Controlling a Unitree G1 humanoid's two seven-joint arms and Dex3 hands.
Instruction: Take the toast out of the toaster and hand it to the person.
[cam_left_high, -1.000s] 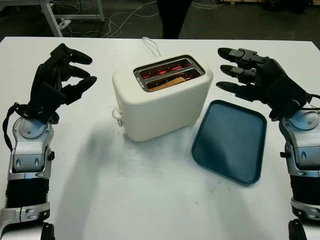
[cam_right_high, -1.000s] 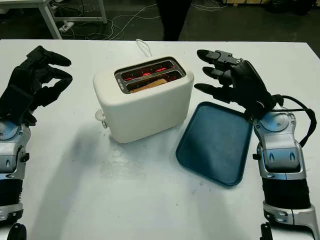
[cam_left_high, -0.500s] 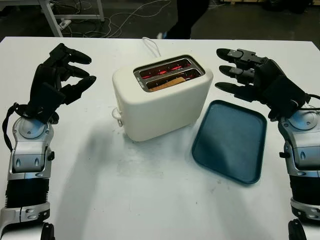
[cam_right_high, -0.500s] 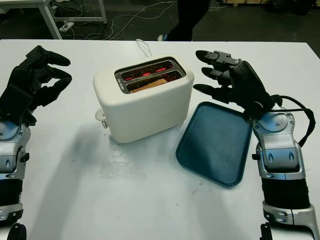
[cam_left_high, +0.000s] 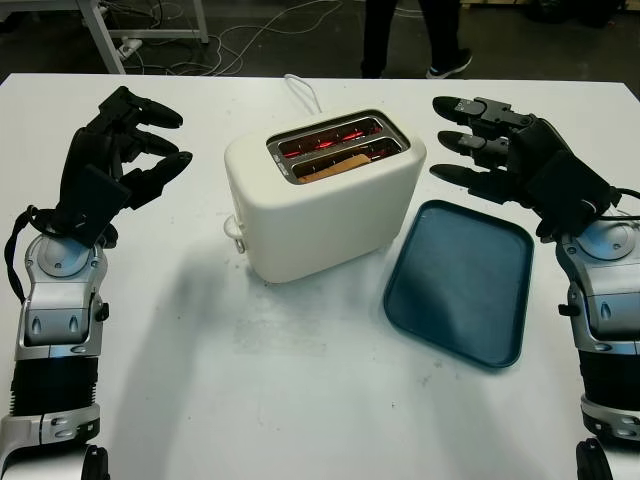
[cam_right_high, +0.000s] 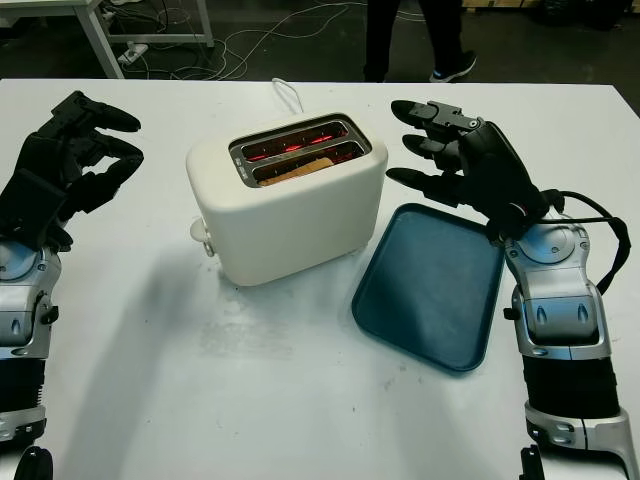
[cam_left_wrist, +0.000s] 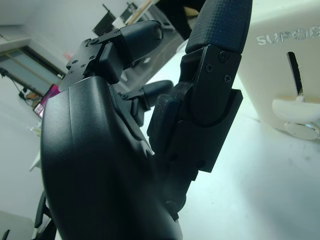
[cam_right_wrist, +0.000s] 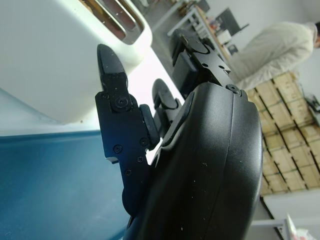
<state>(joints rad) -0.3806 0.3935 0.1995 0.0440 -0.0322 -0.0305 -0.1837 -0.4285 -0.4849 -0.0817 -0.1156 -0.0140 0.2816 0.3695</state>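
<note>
A cream toaster (cam_left_high: 325, 205) stands mid-table, its slots glowing red. A slice of toast (cam_left_high: 333, 166) sits low in the nearer slot. My right hand (cam_left_high: 492, 150) hovers open just right of the toaster, above the far end of a blue tray (cam_left_high: 460, 282), fingers pointing at the toaster. My left hand (cam_left_high: 125, 150) is raised left of the toaster, open and holding nothing. A person's legs (cam_left_high: 415, 35) stand beyond the table's far edge.
The toaster's white cord (cam_left_high: 302, 92) trails toward the far edge. Its lever knob (cam_left_high: 234, 228) faces the left front. Bare white tabletop (cam_left_high: 300, 400) lies in front. Cables and a table leg (cam_left_high: 100, 35) are on the floor behind.
The person behind the table has shifted to the right. My right hand has not moved. The left hand has stayed put.
</note>
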